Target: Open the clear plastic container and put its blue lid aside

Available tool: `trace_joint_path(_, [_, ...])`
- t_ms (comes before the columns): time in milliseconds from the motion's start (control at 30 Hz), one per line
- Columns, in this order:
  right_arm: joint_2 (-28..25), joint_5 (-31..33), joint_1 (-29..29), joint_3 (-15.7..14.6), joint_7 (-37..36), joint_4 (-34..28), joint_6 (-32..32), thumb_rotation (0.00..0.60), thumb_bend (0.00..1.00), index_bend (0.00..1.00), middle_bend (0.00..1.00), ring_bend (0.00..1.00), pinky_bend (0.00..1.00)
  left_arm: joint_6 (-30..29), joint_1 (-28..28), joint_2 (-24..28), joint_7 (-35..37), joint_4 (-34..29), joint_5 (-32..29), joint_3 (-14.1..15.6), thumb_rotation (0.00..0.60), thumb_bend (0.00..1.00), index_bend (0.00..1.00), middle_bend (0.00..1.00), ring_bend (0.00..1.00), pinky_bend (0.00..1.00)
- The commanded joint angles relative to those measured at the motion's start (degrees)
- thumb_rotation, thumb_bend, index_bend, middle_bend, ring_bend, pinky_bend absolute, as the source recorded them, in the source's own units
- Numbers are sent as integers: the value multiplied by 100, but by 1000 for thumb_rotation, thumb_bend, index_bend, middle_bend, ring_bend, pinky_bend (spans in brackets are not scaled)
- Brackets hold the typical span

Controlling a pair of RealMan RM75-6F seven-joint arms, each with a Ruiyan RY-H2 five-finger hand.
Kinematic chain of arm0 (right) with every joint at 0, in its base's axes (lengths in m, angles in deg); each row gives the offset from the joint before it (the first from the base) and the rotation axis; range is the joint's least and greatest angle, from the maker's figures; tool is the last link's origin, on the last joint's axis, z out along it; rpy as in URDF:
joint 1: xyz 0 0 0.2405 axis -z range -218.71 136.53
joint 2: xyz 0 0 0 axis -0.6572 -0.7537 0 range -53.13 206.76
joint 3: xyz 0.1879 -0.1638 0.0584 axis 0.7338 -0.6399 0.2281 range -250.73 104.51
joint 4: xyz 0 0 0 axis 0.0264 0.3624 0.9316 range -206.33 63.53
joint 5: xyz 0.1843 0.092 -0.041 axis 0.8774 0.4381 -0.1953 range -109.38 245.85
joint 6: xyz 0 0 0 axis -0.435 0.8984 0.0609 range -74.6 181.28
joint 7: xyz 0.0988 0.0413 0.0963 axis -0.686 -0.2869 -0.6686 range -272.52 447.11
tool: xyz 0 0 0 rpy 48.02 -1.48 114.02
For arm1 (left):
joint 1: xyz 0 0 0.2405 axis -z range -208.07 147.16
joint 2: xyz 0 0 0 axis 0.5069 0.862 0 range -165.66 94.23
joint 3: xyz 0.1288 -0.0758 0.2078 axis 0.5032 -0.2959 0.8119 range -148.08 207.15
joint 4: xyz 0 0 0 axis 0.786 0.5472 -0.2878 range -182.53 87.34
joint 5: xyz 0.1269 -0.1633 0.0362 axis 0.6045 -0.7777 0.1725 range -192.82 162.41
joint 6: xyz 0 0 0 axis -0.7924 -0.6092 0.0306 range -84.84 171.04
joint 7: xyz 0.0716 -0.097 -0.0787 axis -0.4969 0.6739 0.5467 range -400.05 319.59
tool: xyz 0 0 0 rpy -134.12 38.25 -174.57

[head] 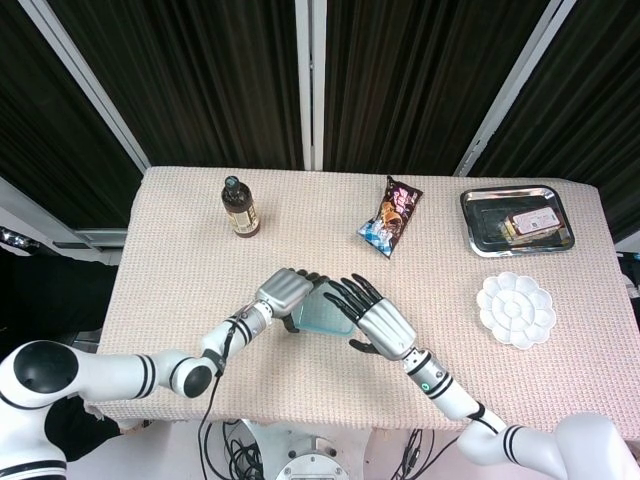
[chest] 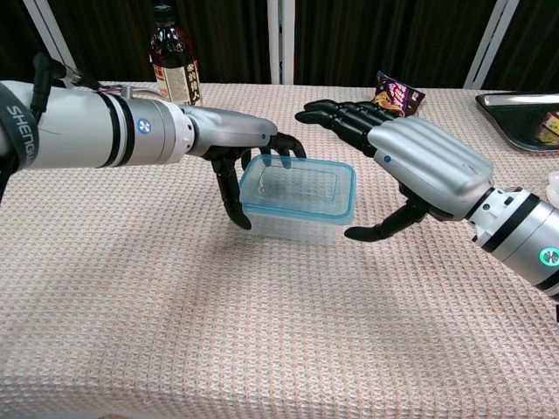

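1. Left robot hand (chest: 249, 148): reaches in from the left and sits at the left end of the clear container (chest: 301, 199). Its fingers (chest: 229, 188) drape down over the near-left corner, and others lie across the rim. It touches the box, maybe a loose hold; I can't tell whether it is a firm grip.
2. Right robot hand (chest: 417, 161): hovers at the right end of the container, palm down, fingers spread and stretched out above the far-right side. The thumb (chest: 384, 227) points toward the container, with a small gap visible in the chest view. It is wide open and holds nothing.
3. Container: sits on the surface (chest: 262, 332) between the two hands, roughly centred. The blue lid (chest: 301, 185) is on top and looks seated all round.
4. In the head view both hands (head: 288, 292) (head: 378, 320) cover parts of the box; a pale blue patch (head: 322, 312) shows between them.
5. Dark bottle (head: 240, 207): upright, well behind the left hand, toward the back left.
6. Snack packet (head: 391, 216): lying flat at the back centre, well apart from the container.
7. Metal tray (head: 480, 222): back right corner, with something small in it that I can't make out.
8. White paint palette (head: 515, 309): just in front of the tray, on the right side.
9. The surface has a beige woven cloth over it.
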Motion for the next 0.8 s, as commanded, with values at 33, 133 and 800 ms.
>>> trace_joint_path(33, [31, 19, -63, 17, 7, 22, -75, 600, 26, 0, 0, 0, 0, 3, 5, -7, -5, 11, -8, 7, 600, 0, 205, 294, 209, 303])
trace_joint_path(133, [61, 30, -106, 30, -10, 30, -107, 600, 26, 0, 0, 0, 0, 14, 14, -18, -6, 28, -20, 10, 600, 0, 205, 294, 209, 304])
trace_joint_path(800, [-100, 110, -225, 129, 117, -188, -103, 600, 26, 0, 0, 0, 0, -141, -54, -195, -125, 219, 226, 114, 600, 0, 212, 299, 209, 303])
